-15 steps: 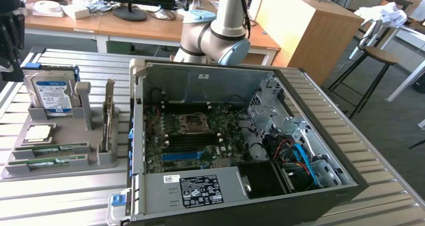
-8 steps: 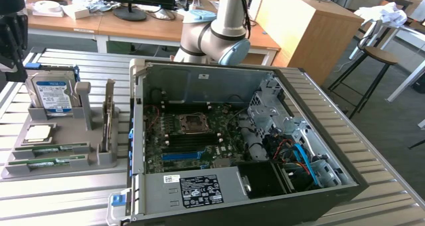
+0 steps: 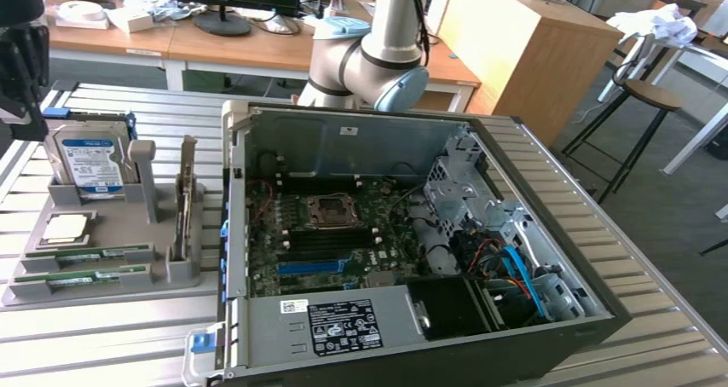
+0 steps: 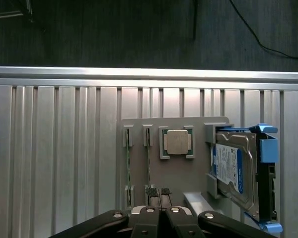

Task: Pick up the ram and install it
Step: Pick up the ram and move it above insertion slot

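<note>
1. The pincer [image 4: 158, 192] hangs above a gray parts tray [image 4: 188, 176]. Its two black fingertips are pressed together and pinch nothing.
2. The ram is not held. Two thin green sticks stand on edge in the tray's slots, below the pincer.
3. The nearer ram stick [image 4: 149, 166] has one end almost directly under the fingertips and runs away from them. The farther ram stick [image 4: 127, 166] lies parallel, just beside the nearer one.
4. A square processor chip [image 4: 178, 143] sits in a tray pocket on the other side of the nearer stick, close to the pincer.
5. A blue-labelled hard drive [image 4: 231, 168] stands upright beyond the chip, farther from the pincer.
6. The tray rests on a ribbed metal table [image 4: 54, 148].
7. In the exterior view an open computer case [image 3: 341, 144] sits on the table just beside the tray, with its motherboard [image 3: 330, 233] exposed and well apart from the pincer.
</note>
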`<state>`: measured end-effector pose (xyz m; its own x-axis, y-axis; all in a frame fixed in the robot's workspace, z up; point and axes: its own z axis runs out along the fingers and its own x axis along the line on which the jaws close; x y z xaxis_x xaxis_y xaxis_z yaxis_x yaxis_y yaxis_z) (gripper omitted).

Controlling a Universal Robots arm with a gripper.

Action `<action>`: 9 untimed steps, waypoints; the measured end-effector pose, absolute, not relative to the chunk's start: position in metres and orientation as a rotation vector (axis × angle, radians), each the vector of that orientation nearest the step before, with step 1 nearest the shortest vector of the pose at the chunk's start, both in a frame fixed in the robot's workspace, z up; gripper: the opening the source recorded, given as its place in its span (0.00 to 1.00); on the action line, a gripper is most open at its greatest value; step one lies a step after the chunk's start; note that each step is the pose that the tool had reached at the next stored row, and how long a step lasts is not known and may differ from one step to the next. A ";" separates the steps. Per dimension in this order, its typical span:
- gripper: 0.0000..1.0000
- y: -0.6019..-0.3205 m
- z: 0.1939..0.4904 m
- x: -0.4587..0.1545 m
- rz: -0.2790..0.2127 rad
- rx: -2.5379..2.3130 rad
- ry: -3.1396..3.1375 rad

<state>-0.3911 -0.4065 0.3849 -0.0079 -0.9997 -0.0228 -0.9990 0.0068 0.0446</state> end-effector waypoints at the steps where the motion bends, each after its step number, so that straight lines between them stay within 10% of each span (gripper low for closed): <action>1: 0.10 -0.406 0.385 -0.391 -0.075 2.202 -2.218; 9: 0.10 -0.406 0.385 -0.390 -0.049 2.227 -2.218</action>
